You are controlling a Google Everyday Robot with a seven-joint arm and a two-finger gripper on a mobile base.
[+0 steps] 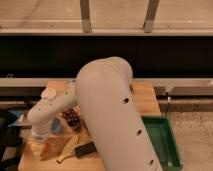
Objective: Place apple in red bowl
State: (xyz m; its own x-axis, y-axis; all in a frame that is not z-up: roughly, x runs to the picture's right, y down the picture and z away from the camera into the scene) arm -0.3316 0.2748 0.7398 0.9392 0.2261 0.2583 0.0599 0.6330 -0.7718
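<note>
gripper (37, 145) low at front-left table (146, 100) corner, right over apple (36, 151); still open, closing. red bowl hidden from view. risk: loose hold, apple rolls off near edge.
</note>
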